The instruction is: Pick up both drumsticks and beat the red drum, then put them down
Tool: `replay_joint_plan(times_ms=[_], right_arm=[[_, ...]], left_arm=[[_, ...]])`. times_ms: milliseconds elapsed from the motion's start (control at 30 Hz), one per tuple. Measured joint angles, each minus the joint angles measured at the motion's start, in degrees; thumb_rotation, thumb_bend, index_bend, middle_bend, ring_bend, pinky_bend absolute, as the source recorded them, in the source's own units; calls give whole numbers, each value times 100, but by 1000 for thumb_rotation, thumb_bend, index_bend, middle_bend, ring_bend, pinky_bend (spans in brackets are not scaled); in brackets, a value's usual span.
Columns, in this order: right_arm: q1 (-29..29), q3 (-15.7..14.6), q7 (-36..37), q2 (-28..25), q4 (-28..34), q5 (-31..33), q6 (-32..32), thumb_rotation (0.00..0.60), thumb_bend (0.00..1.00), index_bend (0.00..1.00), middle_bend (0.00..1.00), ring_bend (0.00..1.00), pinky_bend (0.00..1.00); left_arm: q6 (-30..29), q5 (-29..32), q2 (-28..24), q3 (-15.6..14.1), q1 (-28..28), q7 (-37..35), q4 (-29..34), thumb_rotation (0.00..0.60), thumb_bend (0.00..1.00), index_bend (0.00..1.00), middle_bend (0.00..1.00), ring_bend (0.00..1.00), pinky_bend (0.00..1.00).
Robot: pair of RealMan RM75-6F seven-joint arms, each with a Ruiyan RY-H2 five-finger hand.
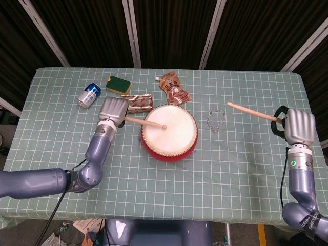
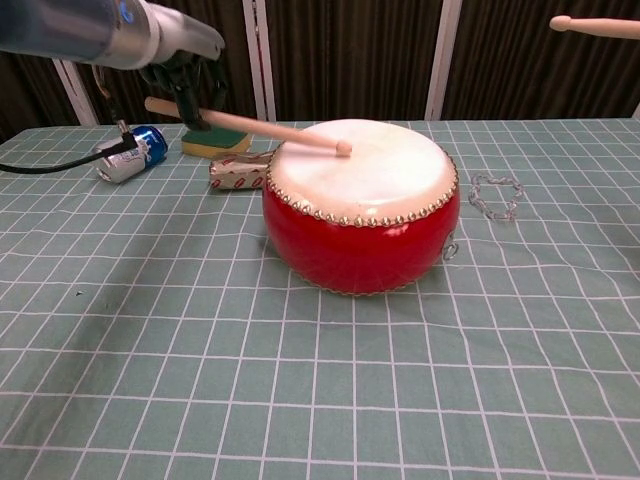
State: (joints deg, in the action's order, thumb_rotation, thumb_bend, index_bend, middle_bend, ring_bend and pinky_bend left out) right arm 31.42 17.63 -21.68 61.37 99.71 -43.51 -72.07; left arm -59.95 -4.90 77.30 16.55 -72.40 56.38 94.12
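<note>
The red drum with its pale skin stands mid-table. My left hand grips a wooden drumstick that slopes down, its tip touching the drumhead near the centre. Off to the right, my right hand holds the other drumstick raised in the air, tip pointing left, well clear of the drum. The right hand itself is out of the chest view.
Behind the drum lie a blue can, a green sponge, a silver-red wrapper and a brown packet. A clear bead chain lies right of the drum.
</note>
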Motion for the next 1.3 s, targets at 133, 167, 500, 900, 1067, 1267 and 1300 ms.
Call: replay_joint_plan(times_ms=[133,167,500,900,1067,1267,1300], right_arm=[[-152,-91,144,-67,142,-326,-113,600,658,944,1000,1000,1000],[-188,-121,183,-79,160,-414,-130,600,658,944,1000,1000,1000],[-667,-678,727,-217,251,-1539,-189,600,658,945,1000,1000,1000],[-1061,-1572,545,-74,189,-2341,74,600,658,944,1000,1000,1000],[-1137,-1746,224,182,52,-2323,198,600,658,944,1000,1000,1000],[-1158,-1797,-16,370,-137,-2149,344,600,658,944,1000,1000,1000],[-1158,-1800,-63,399,-168,-2132,355,600,658,937,1000,1000,1000]], left_arm=[[-259,-1117,-482,8,681,-1054,846,600,544,815,1000,1000,1000],[-324,-1368,-591,-18,863,-1228,1038,600,544,813,1000,1000,1000],[-937,-3341,-1325,-906,2606,-2670,2297,600,545,805,1000,1000,1000],[-1219,-4379,-1089,-1642,3449,-3230,2297,600,541,790,1000,1000,1000],[-1293,-4646,-829,-1762,3591,-3173,2142,600,537,771,1000,1000,1000],[-1202,-4576,-404,-1827,3616,-2872,1799,600,529,748,1000,1000,1000],[-1183,-4528,-333,-1820,3611,-2821,1739,600,524,744,1000,1000,1000]])
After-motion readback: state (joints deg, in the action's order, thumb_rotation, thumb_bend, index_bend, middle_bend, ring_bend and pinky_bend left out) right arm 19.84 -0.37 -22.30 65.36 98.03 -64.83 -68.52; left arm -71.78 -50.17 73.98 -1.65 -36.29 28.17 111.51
